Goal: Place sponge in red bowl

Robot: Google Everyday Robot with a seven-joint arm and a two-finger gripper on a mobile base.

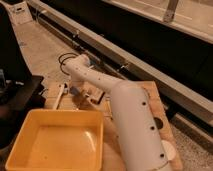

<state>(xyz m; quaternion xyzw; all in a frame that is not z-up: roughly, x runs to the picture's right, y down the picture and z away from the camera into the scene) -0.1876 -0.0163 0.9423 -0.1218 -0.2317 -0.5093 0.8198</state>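
The claw (75, 92) is down at the far left of the wooden bench (151, 93), pressed together on the small blue-grey sponge (73, 90). The sponge sits low over the bench top, just beyond the yellow tub (54, 146), beside a white utensil (59, 95).

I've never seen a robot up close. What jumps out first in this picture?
The thick white robot arm dominates, rising from the lower right and bending over a wooden table. Its gripper hangs closed at the table's far left end, and whether it holds anything is unclear. A big yellow tub fills the lower left corner.
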